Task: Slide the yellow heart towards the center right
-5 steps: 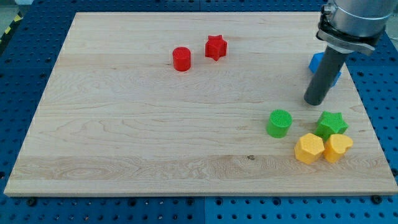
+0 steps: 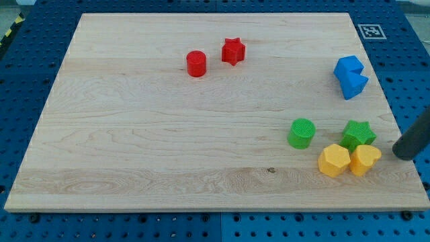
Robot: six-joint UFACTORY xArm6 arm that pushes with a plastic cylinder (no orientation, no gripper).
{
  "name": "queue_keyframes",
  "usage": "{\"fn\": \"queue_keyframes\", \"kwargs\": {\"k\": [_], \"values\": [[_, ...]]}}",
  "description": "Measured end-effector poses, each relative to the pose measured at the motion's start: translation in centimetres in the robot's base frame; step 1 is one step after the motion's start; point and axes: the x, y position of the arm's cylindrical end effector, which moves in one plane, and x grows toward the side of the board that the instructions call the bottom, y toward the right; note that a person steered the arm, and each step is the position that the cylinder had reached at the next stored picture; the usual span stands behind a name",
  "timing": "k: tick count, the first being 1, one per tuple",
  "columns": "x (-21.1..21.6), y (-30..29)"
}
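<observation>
The yellow heart (image 2: 365,159) lies near the view's bottom right of the wooden board (image 2: 168,121), touching a yellow hexagon (image 2: 334,160) on its left and a green star (image 2: 358,134) just above it. My tip (image 2: 403,155) is at the board's right edge, a short way to the right of the yellow heart and not touching it. The rod runs off the view's right side.
A green cylinder (image 2: 302,133) stands left of the green star. Two blue blocks (image 2: 351,76) sit together near the right edge, further up. A red cylinder (image 2: 196,64) and a red star (image 2: 233,51) sit near the view's top middle.
The rod has moved from beside the blue blocks down and to the right, to the board's right edge next to the yellow heart. No block has moved.
</observation>
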Motion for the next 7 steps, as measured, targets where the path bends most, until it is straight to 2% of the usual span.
{"fn": "queue_keyframes", "kwargs": {"k": [5,7], "values": [[1.3,-12.9],[1.1,-15.3]]}}
